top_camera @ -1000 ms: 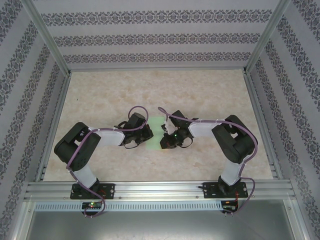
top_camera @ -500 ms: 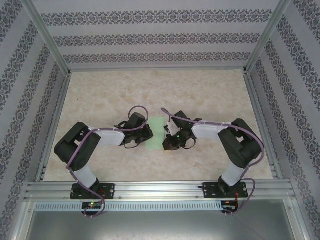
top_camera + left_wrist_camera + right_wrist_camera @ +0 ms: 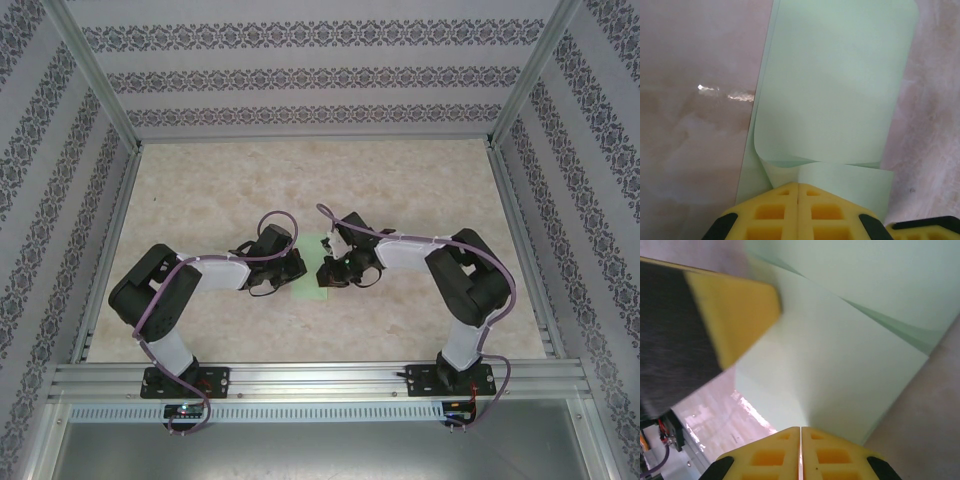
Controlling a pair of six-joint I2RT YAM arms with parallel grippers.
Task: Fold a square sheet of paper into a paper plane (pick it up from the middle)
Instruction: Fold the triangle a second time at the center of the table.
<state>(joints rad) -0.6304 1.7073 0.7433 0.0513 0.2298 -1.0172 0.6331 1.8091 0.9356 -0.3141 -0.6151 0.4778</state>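
Steadying the square sheet of paper (image 3: 835, 85) with left claw (image 3: 798, 186), pressed together at its edge; touching raised flap with right claw (image 3: 800, 430), likewise closed, probably for creasing.

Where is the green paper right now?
In the top view the green paper lies in the middle of the table, between the left gripper and the right gripper, partly hidden under both.

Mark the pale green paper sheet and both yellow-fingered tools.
pale green paper sheet (image 3: 835, 85), left wrist view, flat top layer.
left tool (image 3: 798, 187), left wrist view, fingertip seam.
right tool (image 3: 800, 430), right wrist view, fingertip seam.
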